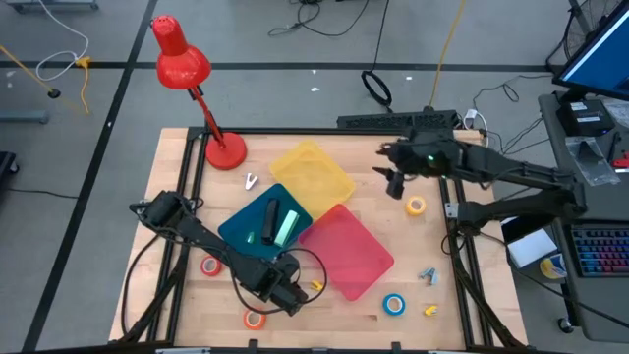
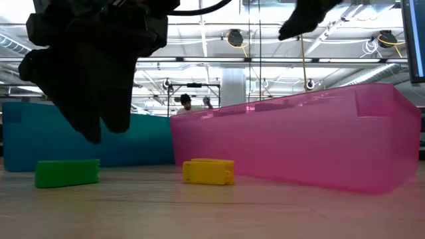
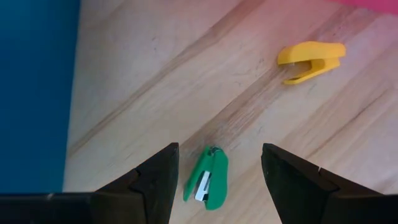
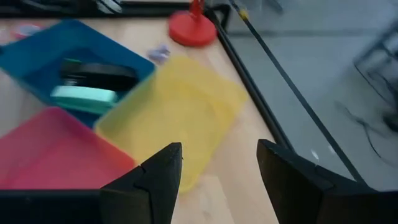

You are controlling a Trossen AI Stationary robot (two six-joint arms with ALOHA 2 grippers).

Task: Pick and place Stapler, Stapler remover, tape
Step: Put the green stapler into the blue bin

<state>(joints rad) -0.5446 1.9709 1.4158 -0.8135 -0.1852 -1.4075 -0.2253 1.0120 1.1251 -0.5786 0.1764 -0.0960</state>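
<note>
A small green stapler (image 3: 208, 177) lies flat on the wood near the table's near edge, also visible as the green stapler (image 2: 66, 172) in the low view. My left gripper (image 3: 217, 149) hangs open above it, one finger on each side, touching nothing; from overhead, my left gripper (image 1: 285, 293) hides it. A yellow staple remover (image 3: 311, 59) lies close by. Tape rolls lie on the table: orange (image 1: 209, 265), red (image 1: 254, 318), yellow (image 1: 416, 205) and blue (image 1: 394, 304). My right gripper (image 4: 217, 149) is open, raised over the wood to the right of the yellow tray (image 4: 180, 106).
The blue tray (image 1: 241, 231) holds a black stapler (image 1: 268, 218) and a mint stapler (image 1: 286, 227). The pink tray (image 1: 344, 251) sits beside it. More removers lie at the right: blue (image 1: 428, 276) and yellow (image 1: 430, 310). A red lamp (image 1: 224, 149) stands at the far left.
</note>
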